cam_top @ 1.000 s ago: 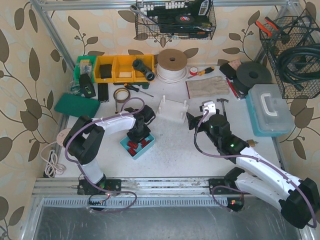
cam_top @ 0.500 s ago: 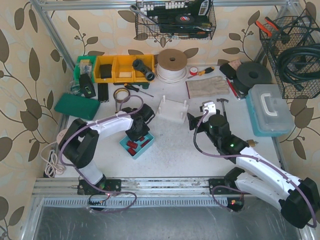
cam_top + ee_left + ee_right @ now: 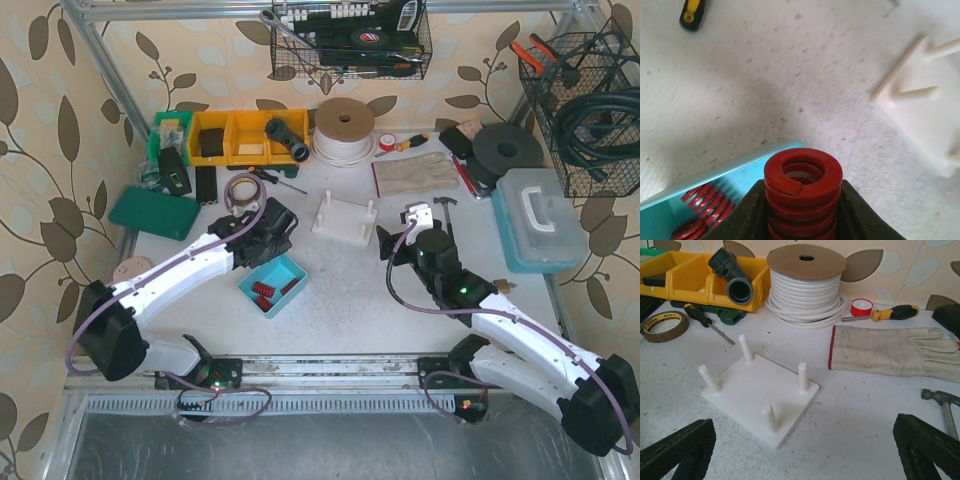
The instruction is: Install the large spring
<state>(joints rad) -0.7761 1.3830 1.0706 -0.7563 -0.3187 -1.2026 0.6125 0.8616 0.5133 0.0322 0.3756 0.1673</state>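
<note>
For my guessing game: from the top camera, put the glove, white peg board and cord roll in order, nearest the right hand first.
1. White peg board, just left of the right hand.
2. Glove, farther back on the table.
3. Cord roll, far back by the wall.

Glossy red painted metal coil spring point(image 3: 802, 190); matt white plastic four-peg base point(image 3: 760, 390); rough, speckled grey tabletop point(image 3: 740, 90).

We see a white cable coil point(image 3: 805, 296) beside yellow plastic bins point(image 3: 687, 272), and a pale fabric work glove point(image 3: 885, 350) lying flat.
</note>
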